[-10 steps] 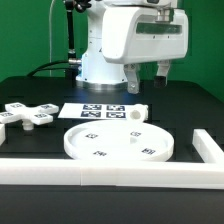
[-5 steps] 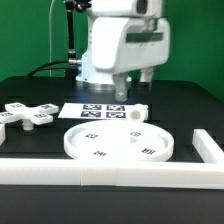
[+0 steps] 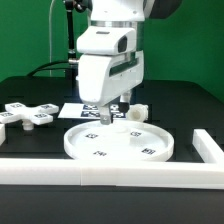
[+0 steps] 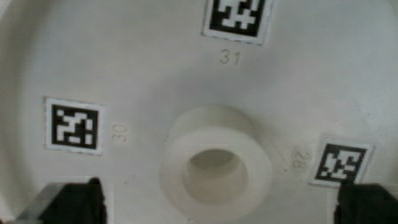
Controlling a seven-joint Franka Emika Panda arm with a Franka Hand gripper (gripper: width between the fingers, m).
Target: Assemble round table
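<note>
Nothing's joined yet imo: the end effector (image 3: 112, 112) hangs fingers apart and empty over the hub (image 4: 217, 165) of the rimmed disc (image 3: 72, 143) by the bench's (image 3: 190, 105) camera-side edge, with the post (image 3: 140, 112) and cross-shaped piece (image 3: 25, 115) loose, so all the assembly's left.

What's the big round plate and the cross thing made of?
The big disc looks like smooth white plastic, matte with a moulded rim. The cross-shaped piece seems the same. Their black-and-white squares look like printed stickers, but I cannot be sure.
</note>
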